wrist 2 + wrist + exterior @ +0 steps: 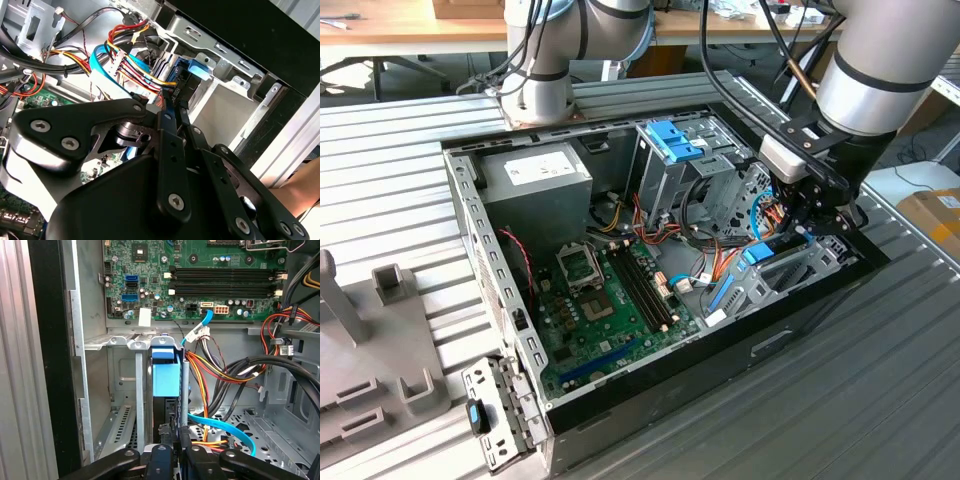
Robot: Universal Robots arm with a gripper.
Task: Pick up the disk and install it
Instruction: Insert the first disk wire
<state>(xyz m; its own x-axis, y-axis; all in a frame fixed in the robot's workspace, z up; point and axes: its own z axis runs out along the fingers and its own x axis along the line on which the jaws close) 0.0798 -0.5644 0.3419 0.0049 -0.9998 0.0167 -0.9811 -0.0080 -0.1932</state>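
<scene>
Inside the computer case [470, 215]: the gripper [172, 437] is reaching down into the metal bay [122, 385].
Gripper: its fingers [167, 107] are opening at the disk.
Disk [166, 377]: it is standing on edge in the bay, right between the fingers.
Green board [200, 275]: it is lying past the disk.

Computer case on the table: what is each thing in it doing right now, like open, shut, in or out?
Computer case: side open, lying flat.
Disk: standing on edge in the metal drive bay.
Gripper: opening at the disk.
Memory slots: empty.
Blue ribbed latch: raised on its cage.
</scene>
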